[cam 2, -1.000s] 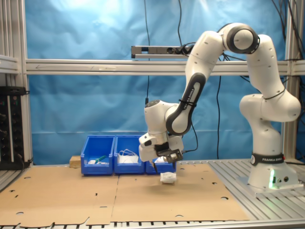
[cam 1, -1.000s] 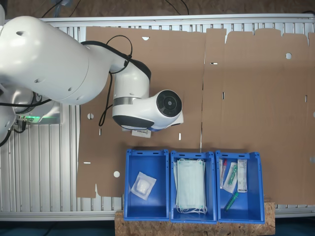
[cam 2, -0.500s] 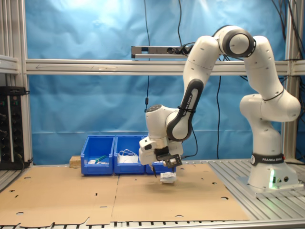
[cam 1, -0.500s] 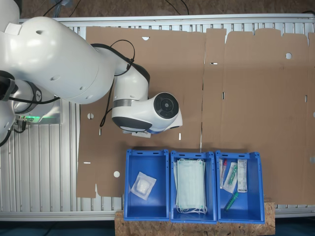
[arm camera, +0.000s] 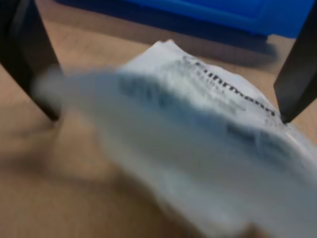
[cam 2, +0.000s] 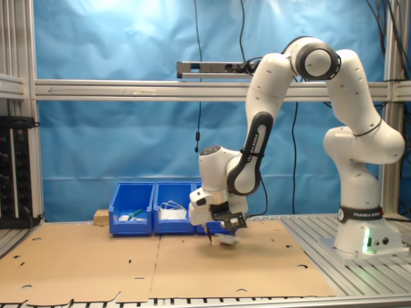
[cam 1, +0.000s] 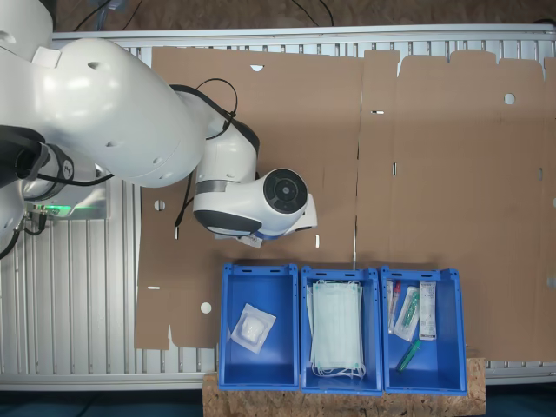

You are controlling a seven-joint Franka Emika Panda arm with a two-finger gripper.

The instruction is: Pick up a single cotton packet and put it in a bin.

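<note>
Straddling the cotton packet (arm camera: 198, 144), the gripper (arm camera: 166, 114) stands with its two dark fingers (arm camera: 27, 59) spread wide, one on each side of the packet. Wrist view: jaws apart, nothing pinched. One fingertip comes down at the packet's edge, but whether it touches the paper is hard to tell; the other finger stands just off the opposite edge on bare cardboard. Packet is white, crumpled, blurred near the lens, with a line of dark print across its face. It lies on the brown cardboard sheet (arm camera: 59, 198).

Second exterior view: gripper (cam 2: 220, 232) low over the cardboard (cam 2: 96, 263), the white packet (cam 2: 226, 241) just beneath it, small, resting on the sheet in front of the row of blue crates.

First exterior view, from above: the arm's last white link (cam 1: 252, 201) covers the gripper and packet; a sliver of white paper (cam 1: 251, 242) pokes out below it, just short of the crates.

Farther on, three blue crates side by side. The bin (cam 1: 257, 326) at the first exterior view's left holds one clear-fronted cotton pad packet (cam 1: 252, 327). The middle crate (cam 1: 341, 328) holds pale green face masks (cam 1: 337, 326). The crate (cam 1: 421, 329) at the first exterior view's right holds syringes and tubes (cam 1: 408, 317).
</note>
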